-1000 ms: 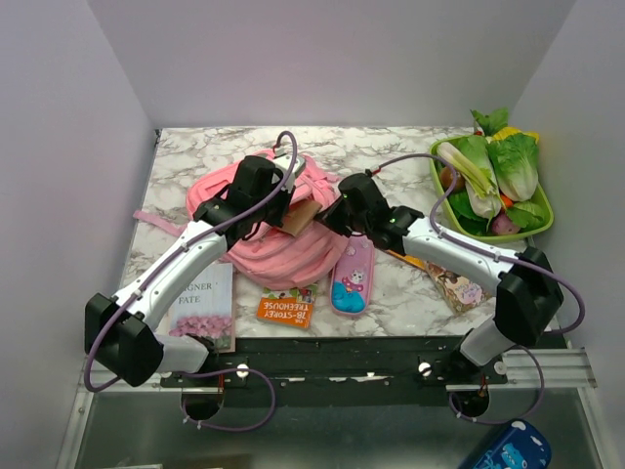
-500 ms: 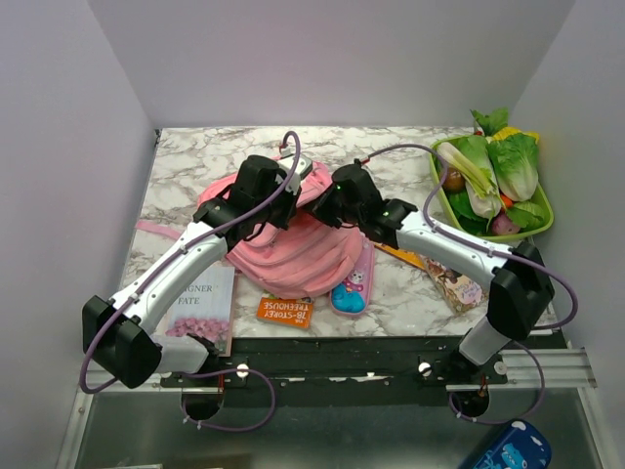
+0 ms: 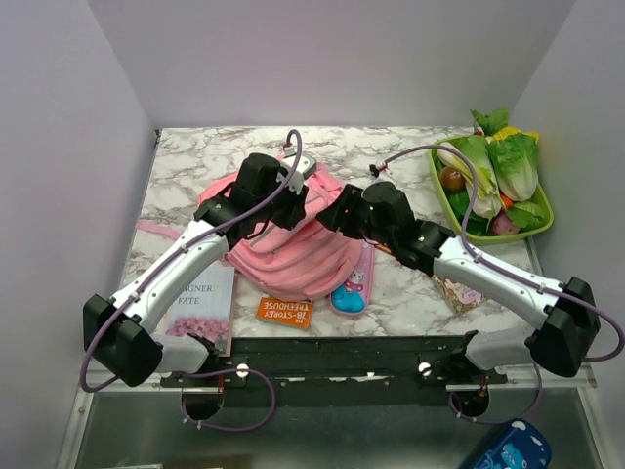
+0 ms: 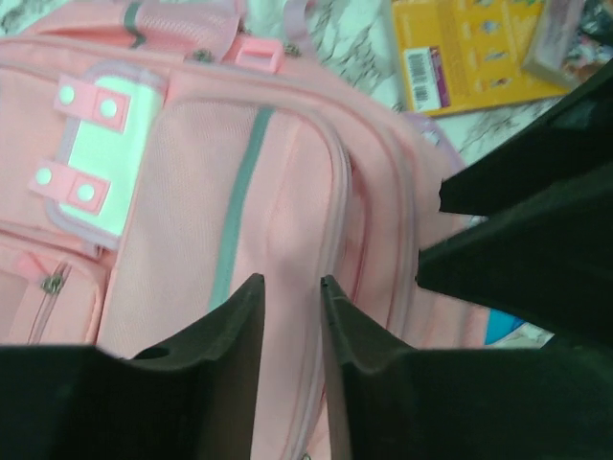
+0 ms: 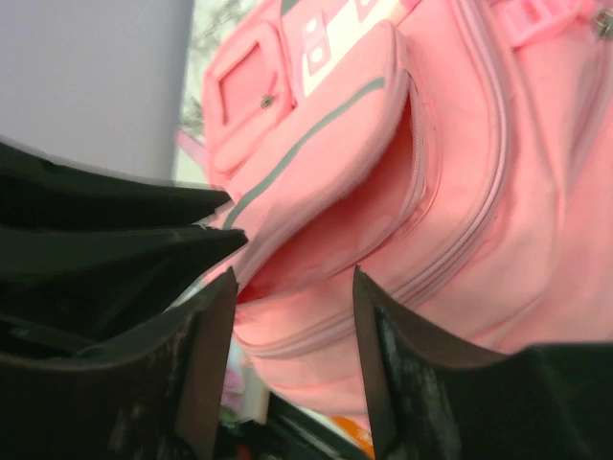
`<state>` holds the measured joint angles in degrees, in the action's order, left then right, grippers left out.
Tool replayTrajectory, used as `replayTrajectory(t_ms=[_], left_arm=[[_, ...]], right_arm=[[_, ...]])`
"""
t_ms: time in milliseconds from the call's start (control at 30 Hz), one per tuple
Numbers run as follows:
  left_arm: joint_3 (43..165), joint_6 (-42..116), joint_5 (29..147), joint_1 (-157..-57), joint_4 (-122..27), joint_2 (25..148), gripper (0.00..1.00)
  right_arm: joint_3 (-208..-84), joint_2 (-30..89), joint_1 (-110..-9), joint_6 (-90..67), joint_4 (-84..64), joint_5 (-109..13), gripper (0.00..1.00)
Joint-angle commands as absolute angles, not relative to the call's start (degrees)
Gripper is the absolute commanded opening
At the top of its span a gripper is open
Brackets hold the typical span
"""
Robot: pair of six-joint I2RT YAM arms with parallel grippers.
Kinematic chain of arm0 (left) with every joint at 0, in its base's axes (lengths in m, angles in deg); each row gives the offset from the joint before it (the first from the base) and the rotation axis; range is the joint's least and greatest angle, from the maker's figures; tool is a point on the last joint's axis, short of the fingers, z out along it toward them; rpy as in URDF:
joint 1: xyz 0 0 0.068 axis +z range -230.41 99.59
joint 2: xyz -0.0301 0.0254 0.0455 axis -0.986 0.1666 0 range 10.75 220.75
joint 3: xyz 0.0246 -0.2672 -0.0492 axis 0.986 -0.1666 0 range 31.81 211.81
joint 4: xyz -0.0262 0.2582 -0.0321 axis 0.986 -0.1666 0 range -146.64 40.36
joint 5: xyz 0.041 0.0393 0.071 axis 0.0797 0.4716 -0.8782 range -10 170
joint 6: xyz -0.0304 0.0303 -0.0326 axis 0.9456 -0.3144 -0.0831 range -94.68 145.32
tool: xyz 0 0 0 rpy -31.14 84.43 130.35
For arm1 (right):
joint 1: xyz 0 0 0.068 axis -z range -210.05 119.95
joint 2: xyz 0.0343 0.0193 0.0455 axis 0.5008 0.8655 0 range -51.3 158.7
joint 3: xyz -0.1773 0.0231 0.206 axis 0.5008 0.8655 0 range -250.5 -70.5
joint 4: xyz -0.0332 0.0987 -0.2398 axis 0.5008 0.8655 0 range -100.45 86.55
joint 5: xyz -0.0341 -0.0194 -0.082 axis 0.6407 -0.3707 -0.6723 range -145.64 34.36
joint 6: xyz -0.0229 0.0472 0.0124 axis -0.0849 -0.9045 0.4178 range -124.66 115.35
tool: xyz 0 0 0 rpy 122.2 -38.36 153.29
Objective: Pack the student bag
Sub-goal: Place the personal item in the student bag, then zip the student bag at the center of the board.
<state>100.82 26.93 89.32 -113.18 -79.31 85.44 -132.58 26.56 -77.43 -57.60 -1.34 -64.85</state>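
1. The student bag (image 3: 293, 249) lies flat in the middle of the worktop (image 3: 195, 156), its white flap patch up and one compartment gaping open in the right wrist view.
2. Big change: a second ago a brown flat item sat at the bag's mouth between both arms. Now it is out of sight, most likely inside.
3. The left end effector (image 3: 291, 200) has let go. Its jaws stand a narrow gap apart over the pink fabric with nothing between them.
4. The right end effector (image 3: 330, 217) has sprung wider, facing the open compartment, and is empty too.
5. One item looks packed, then, but the zip is not closed and more remains outside.
6. The cartoon pencil case (image 3: 354, 283) lies against the bag's right edge, its far end under the right arm.
7. An orange paperback (image 3: 288, 311) sits just beside the bag's near edge, and a flower-covered book (image 3: 202, 303) lies further left.
8. A yellow book (image 4: 479, 48) lies to the right of the bag, and a green tray of vegetables (image 3: 540, 227) stands well apart on the right.
9. The right arm itself crosses the pencil case, blocking a clean reach.
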Motion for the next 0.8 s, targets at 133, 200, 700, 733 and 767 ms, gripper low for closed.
replayTrajectory(t_ms=[133, 200, 700, 733, 767], left_arm=[[110.5, 27.2, 95.3, -113.5, -80.1, 85.7, 0.59], [111.7, 26.3, 95.6, -112.4, -81.1, 84.1, 0.66], [107.0, 17.5, 104.2, -84.0, -83.9, 80.4, 0.71], [106.8, 17.5, 105.0, -83.0, -83.9, 80.4, 0.71], [106.1, 17.1, 105.7, -82.3, -84.0, 80.3, 0.71]], right_arm=[[-127.1, 22.4, -79.0, -46.0, -0.8, -65.7, 1.00], [-126.9, 22.5, -78.2, -47.4, -1.1, -63.6, 1.00], [-167.4, 53.0, -97.8, -50.3, 35.8, -79.1, 0.59], [-168.5, 54.0, -98.3, -50.5, 36.6, -78.8, 0.59], [-169.4, 55.6, -98.7, -50.6, 36.9, -78.8, 0.58]])
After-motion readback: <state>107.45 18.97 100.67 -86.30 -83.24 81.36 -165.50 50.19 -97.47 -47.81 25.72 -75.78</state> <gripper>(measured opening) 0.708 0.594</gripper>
